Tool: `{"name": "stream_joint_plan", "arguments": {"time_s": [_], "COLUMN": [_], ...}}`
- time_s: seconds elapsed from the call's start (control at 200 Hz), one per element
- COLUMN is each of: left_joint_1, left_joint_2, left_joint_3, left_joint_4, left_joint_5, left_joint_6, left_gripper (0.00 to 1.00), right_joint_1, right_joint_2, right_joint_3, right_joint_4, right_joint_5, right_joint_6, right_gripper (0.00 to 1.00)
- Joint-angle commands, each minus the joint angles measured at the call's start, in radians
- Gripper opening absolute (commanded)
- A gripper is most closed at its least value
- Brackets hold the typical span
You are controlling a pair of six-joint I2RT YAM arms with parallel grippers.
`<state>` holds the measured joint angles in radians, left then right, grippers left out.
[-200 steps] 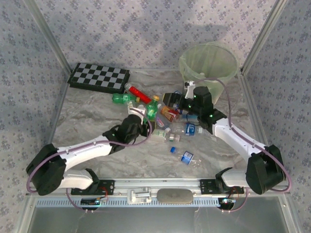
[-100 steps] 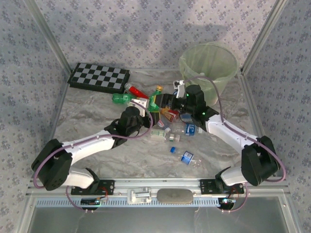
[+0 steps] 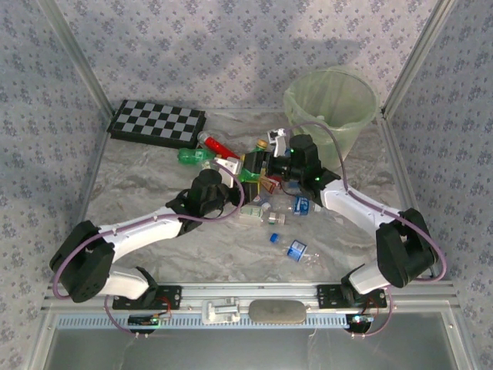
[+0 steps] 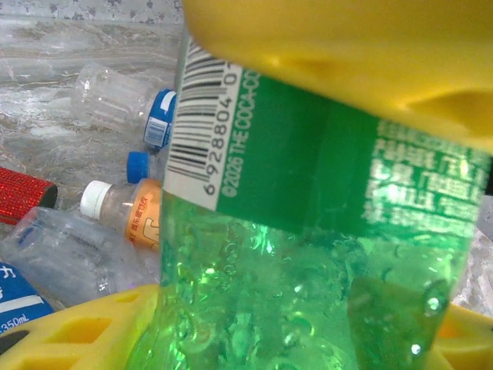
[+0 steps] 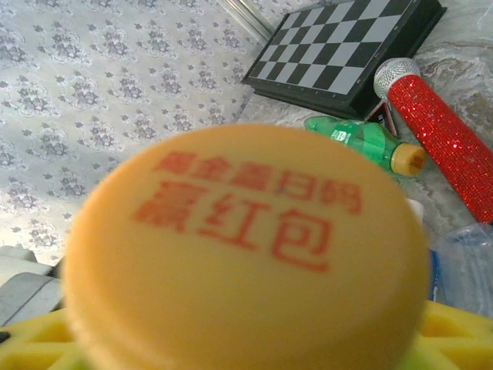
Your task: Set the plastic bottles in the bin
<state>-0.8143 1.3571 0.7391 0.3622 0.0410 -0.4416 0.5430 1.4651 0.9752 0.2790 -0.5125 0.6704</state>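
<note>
While the left tool (image 3: 229, 165) clamps the green Sprite bottle (image 4: 308, 254) by its body near the middle of the surface (image 3: 146, 181), the bottle's orange cap (image 5: 246, 254) points into the right tool (image 3: 271, 158), whose closure cannot be told. The bin (image 3: 339, 127) stands at the far right corner, nearer the right arm. Loose bottles (image 3: 302, 205) lie between.

Both arms reach to centre; left claw (image 3: 234, 166) clamped, right claw (image 3: 262, 157) at the cap end, its closure unclear.

Checkerboard (image 3: 158, 122) far left; red glittery stick (image 3: 219, 144), perhaps microphone, nearby.
</note>
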Motion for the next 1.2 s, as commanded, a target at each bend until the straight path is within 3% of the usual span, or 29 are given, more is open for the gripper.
{"name": "stream_joint_plan", "arguments": {"time_s": [0.0, 0.105, 0.36, 0.635, 0.8, 0.999, 1.194], "left_joint_1": [-0.012, -0.013, -0.012, -0.005, 0.045, 0.094, 0.1], "left_joint_2": [-0.01, -0.012, -0.063, -0.177, -0.216, -0.231, -0.215], "left_joint_3": [0.028, 0.028, 0.004, -0.078, -0.124, -0.174, -0.17], "left_joint_4": [0.053, 0.054, 0.039, -0.024, -0.081, -0.103, -0.111], "left_joint_5": [0.042, 0.035, -0.04, -0.338, -0.429, -0.424, -0.392], "left_joint_6": [0.018, 0.017, 0.021, 0.011, -0.083, -0.187, -0.203], "left_gripper": [0.53, 0.57, 0.82, 0.97, 1.0, 1.0, 1.0], "right_joint_1": [0.002, 0.001, -0.005, -0.027, -0.051, -0.123, -0.21], "right_joint_2": [0.017, 0.016, 0.0, -0.104, -0.16, -0.176, -0.147], "right_joint_3": [0.035, 0.036, 0.041, 0.15, 0.274, 0.434, 0.583], "right_joint_4": [0.017, 0.012, -0.04, -0.342, -0.492, -0.617, -0.639], "right_joint_5": [-0.017, -0.018, 0.009, 0.196, 0.284, 0.371, 0.413], "right_joint_6": [0.0, -0.002, -0.034, -0.268, -0.417, -0.522, -0.542], "right_gripper": [0.59, 0.54, 0.51, 0.51, 0.52, 0.51, 0.51]}}
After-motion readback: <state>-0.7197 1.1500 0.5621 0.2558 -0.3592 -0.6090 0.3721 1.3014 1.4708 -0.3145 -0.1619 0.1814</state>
